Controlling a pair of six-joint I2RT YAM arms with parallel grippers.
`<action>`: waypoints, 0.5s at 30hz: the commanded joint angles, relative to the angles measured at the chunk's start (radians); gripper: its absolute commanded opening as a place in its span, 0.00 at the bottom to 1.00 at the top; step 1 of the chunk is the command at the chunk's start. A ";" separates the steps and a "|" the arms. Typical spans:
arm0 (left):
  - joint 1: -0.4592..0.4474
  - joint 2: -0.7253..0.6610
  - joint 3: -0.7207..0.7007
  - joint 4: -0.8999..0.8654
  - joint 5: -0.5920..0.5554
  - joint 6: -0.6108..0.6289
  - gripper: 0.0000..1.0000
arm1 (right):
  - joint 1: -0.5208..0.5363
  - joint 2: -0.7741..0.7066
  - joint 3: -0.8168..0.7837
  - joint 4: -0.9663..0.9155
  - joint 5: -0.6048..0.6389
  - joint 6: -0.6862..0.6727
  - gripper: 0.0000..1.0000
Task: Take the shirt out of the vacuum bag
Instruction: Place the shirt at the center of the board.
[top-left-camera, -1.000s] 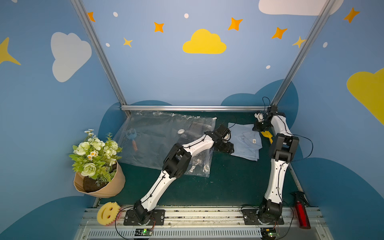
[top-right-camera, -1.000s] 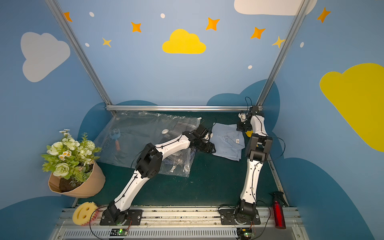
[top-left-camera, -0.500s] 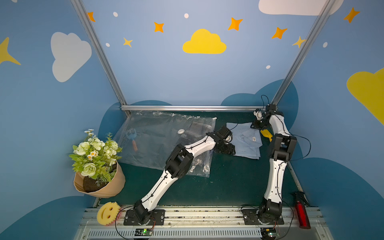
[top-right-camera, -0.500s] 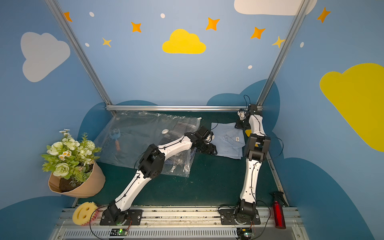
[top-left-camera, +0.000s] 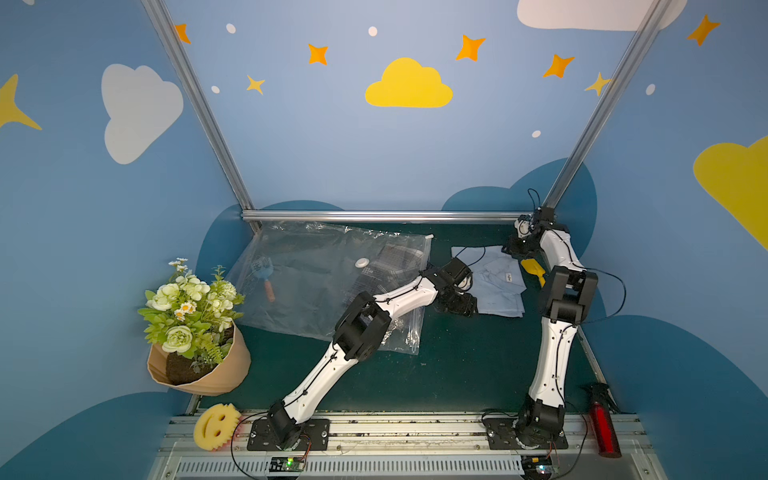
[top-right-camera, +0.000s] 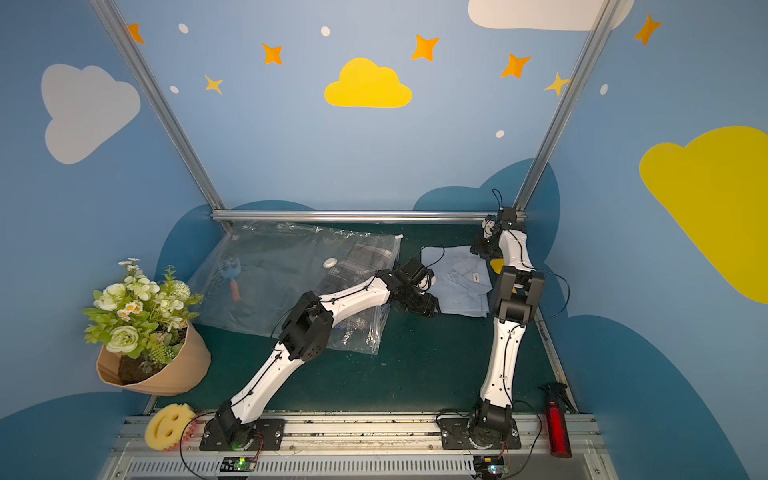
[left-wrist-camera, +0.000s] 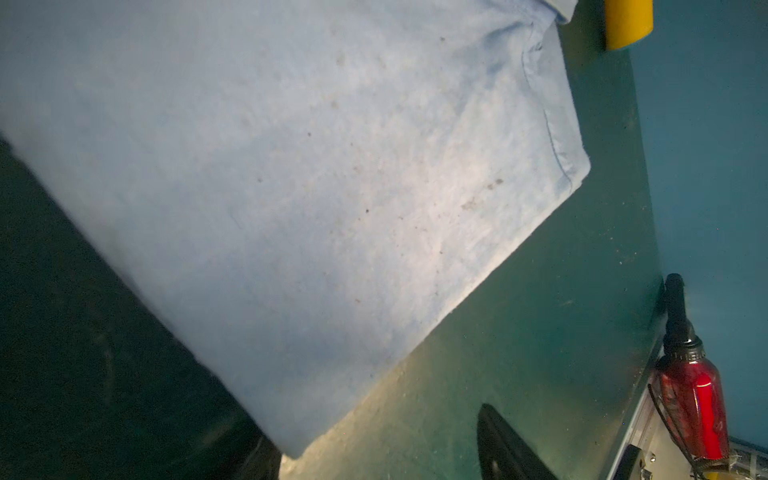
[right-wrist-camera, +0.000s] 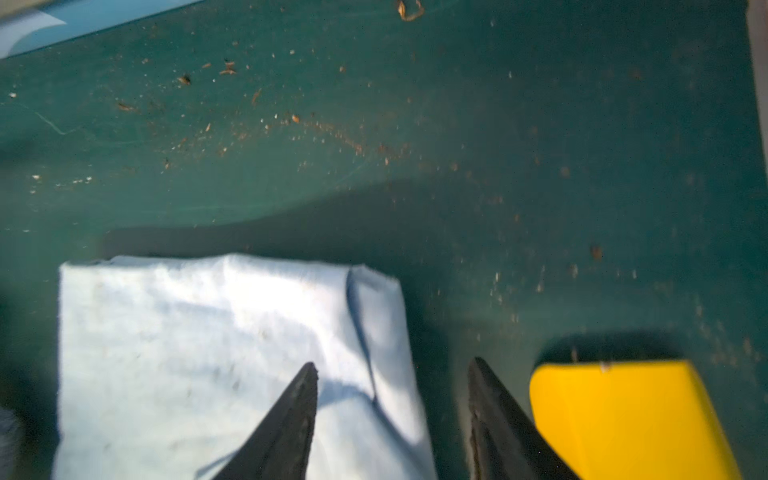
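The light blue folded shirt lies on the green mat, outside and to the right of the clear vacuum bag with its round white valve. My left gripper sits low at the shirt's near left corner. Its jaws are open, with that corner of the shirt lying between them. My right gripper hovers open over the shirt's far right edge, gripping nothing.
A checked cloth and a small blue brush show through the bag. A yellow object lies right beside the shirt. A red bottle, a flower pot and a yellow sponge stand at the edges.
My right gripper has gone from shut to open, letting go of the shirt's far edge. The shirt now rests flat. The left arm has shifted slightly.
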 joint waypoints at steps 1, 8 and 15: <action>-0.001 -0.032 -0.026 -0.023 -0.012 0.002 0.73 | 0.007 -0.145 -0.108 0.115 -0.043 0.082 0.56; 0.041 -0.171 -0.120 -0.003 -0.077 0.037 0.81 | 0.030 -0.330 -0.353 0.266 -0.117 0.157 0.57; 0.103 -0.352 -0.244 0.028 -0.149 0.075 0.82 | 0.092 -0.483 -0.609 0.423 -0.228 0.278 0.56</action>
